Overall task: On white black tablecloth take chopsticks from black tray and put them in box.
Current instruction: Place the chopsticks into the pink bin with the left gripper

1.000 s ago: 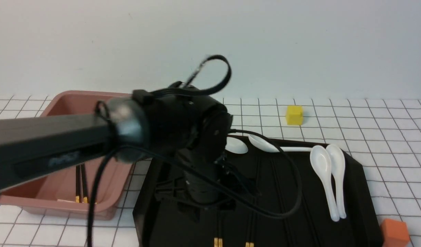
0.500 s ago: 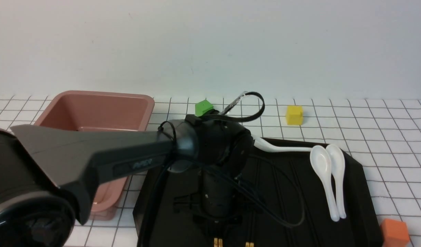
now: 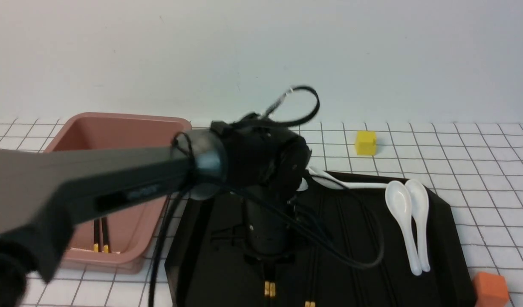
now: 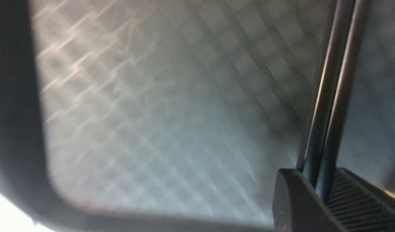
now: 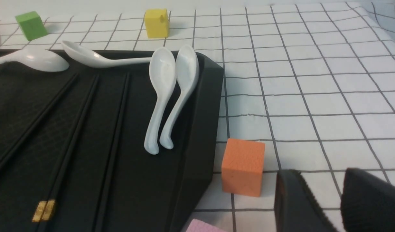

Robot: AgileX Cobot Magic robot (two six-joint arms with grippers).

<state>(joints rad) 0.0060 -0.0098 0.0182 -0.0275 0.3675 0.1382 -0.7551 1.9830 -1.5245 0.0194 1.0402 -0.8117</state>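
My left gripper (image 3: 267, 261) points straight down over the black tray (image 3: 440, 238). In the left wrist view it (image 4: 318, 180) is shut on a pair of black chopsticks (image 4: 332, 96), pinched side by side between its ribbed pads (image 4: 355, 199). That pair's gold ends (image 3: 268, 289) show just below the gripper. More chopsticks (image 5: 71, 135) lie lengthwise on the tray (image 5: 203, 129). Two chopsticks (image 3: 100, 234) rest inside the pinkish-brown box (image 3: 116, 132) at the left. My right gripper (image 5: 321, 175) hangs open over the tablecloth (image 5: 313, 96), beside the tray's right edge.
Several white spoons (image 3: 408, 221) lie on the tray's far and right parts. A yellow cube (image 3: 365, 143) stands beyond the tray, and an orange cube (image 5: 244, 166) sits near my right gripper. A green cube (image 5: 31, 25) is at the back. My left arm hides part of the box.
My left wrist dropped toward the tray and shifted right, its jaws closed on a chopstick pair, and it has now risen a little with the pair's gold ends. The right gripper has stayed still and part open.
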